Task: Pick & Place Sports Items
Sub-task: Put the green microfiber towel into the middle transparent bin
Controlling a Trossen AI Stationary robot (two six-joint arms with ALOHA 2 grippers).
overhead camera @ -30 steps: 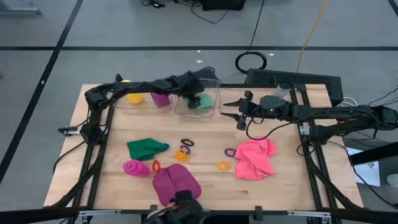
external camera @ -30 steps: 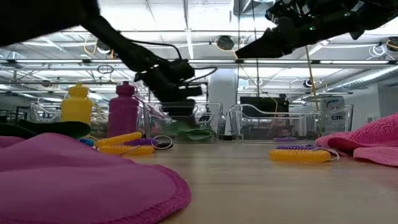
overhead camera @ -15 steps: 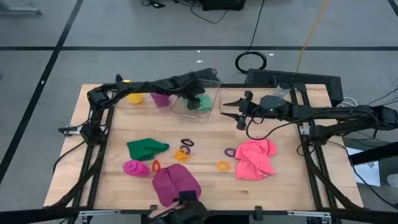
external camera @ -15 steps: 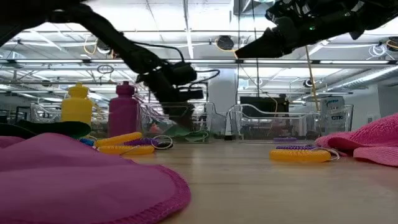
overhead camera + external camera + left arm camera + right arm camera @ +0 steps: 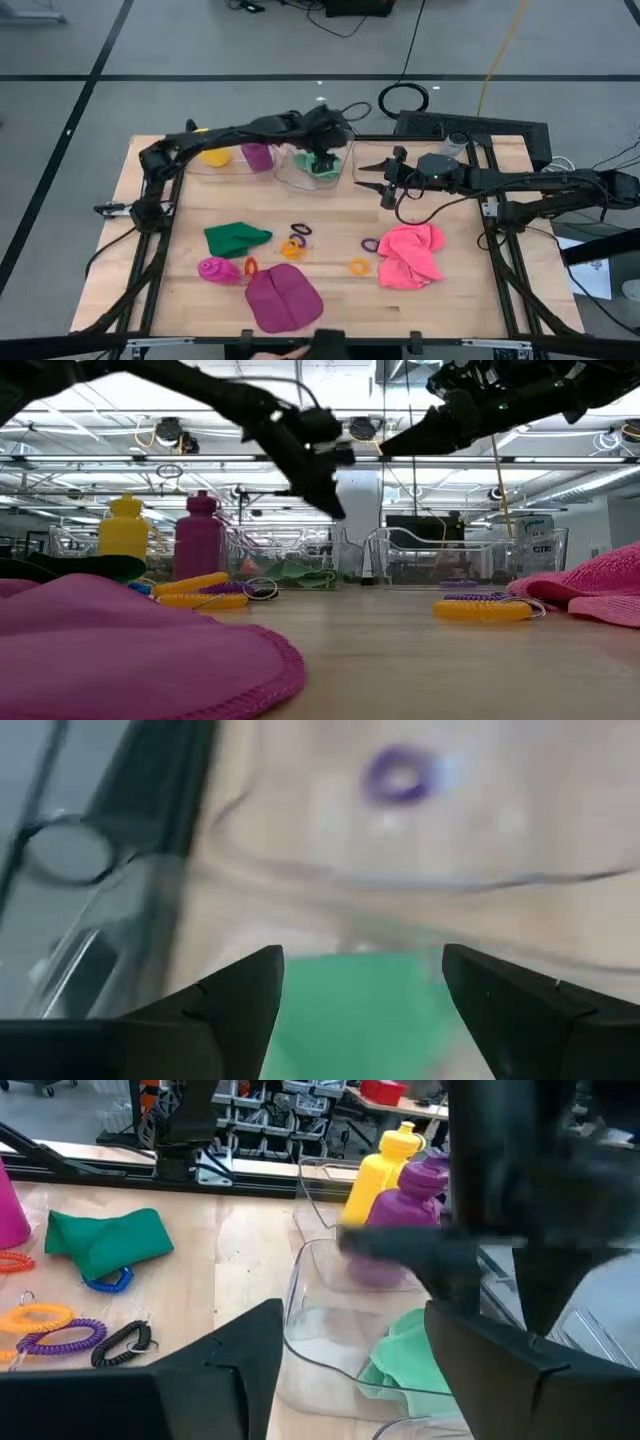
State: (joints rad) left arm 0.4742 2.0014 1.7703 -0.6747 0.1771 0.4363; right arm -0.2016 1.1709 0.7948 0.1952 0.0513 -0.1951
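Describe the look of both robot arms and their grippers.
Both arms are dark, slim and jointed, with black cables running loosely alongside. The left gripper and right gripper each end in two dark, tapering, wedge-like fingers. No markings are readable on either arm.

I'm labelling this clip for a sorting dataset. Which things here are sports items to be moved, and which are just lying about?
Sports items: yellow bottle, purple bottle, green cloth in the bin, green cloth on the table, pink cloth, magenta cloth, coiled rings.

Just there: clear bins, cable coil on the floor.
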